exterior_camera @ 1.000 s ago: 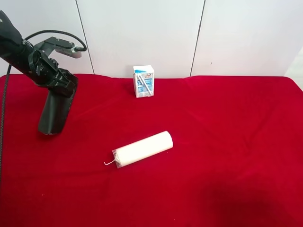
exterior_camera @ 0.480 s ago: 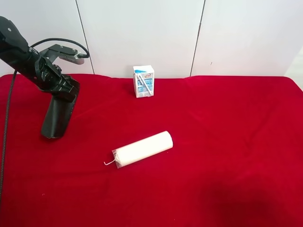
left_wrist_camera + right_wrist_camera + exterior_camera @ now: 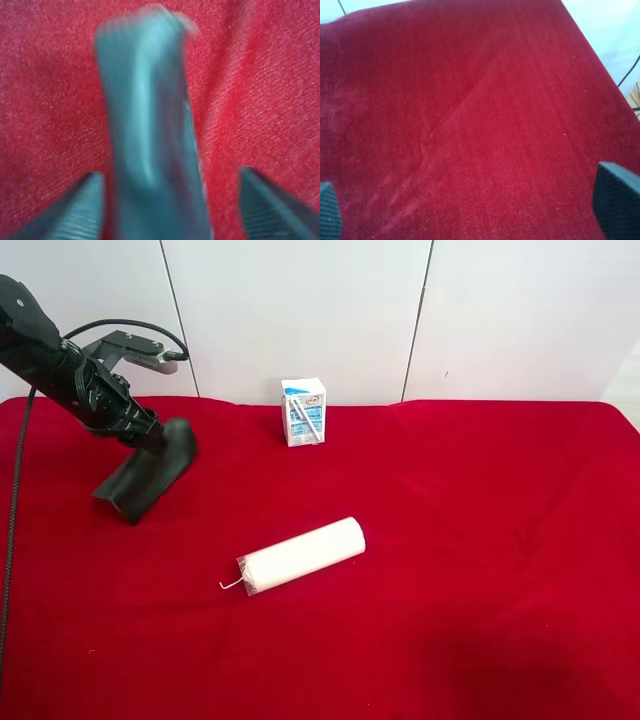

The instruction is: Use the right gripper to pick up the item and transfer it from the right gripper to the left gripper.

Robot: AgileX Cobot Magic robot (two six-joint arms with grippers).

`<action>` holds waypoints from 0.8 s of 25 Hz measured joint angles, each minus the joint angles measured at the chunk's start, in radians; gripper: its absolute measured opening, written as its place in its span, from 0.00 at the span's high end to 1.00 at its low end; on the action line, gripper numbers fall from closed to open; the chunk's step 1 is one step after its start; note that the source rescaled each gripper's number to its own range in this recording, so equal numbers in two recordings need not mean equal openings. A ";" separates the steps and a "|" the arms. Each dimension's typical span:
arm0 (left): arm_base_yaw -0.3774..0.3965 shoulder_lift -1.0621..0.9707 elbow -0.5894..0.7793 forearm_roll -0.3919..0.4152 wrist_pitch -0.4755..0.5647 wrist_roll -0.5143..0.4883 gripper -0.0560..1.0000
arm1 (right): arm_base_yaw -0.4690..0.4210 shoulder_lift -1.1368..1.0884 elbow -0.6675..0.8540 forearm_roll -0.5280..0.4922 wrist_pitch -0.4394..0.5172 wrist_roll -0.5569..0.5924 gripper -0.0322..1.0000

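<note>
The item (image 3: pixel 150 476), a dark flat oblong case, leans tilted on the red cloth (image 3: pixel 450 540) at the exterior high view's left, its lower end on the cloth and its upper end blurred. My left gripper (image 3: pixel 143 432) is just above its upper end. In the left wrist view the item (image 3: pixel 147 130) is a blurred teal shape between the spread fingers (image 3: pixel 75 210), with a gap on each side; the left gripper (image 3: pixel 170 212) is open. My right gripper (image 3: pixel 472 210) is open over bare cloth, its fingertips (image 3: pixel 617 200) at the frame's corners. The right arm is outside the exterior high view.
A white cylinder (image 3: pixel 300 554) with a wire hook lies on the cloth near the middle. A small blue-and-white drink carton (image 3: pixel 304 412) stands at the back by the white wall. The cloth's right half (image 3: pixel 520 540) is bare.
The left gripper's jaws have opened. The item, which hung nearly upright from them, now tips over to the exterior high view's right, its upper end blurred.
</note>
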 joint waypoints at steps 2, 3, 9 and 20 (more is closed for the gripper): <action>0.000 0.000 0.000 0.000 -0.002 0.000 0.31 | 0.000 0.000 0.000 0.000 0.000 0.000 0.00; 0.000 0.000 0.000 0.000 -0.003 0.000 0.28 | 0.000 0.000 0.000 0.000 0.000 0.000 0.00; 0.000 0.000 0.000 0.000 -0.004 0.000 0.17 | 0.000 0.000 0.000 0.000 0.000 0.000 0.00; 0.000 0.000 0.000 0.000 -0.001 0.000 0.00 | 0.000 0.000 0.000 0.000 0.000 0.000 0.00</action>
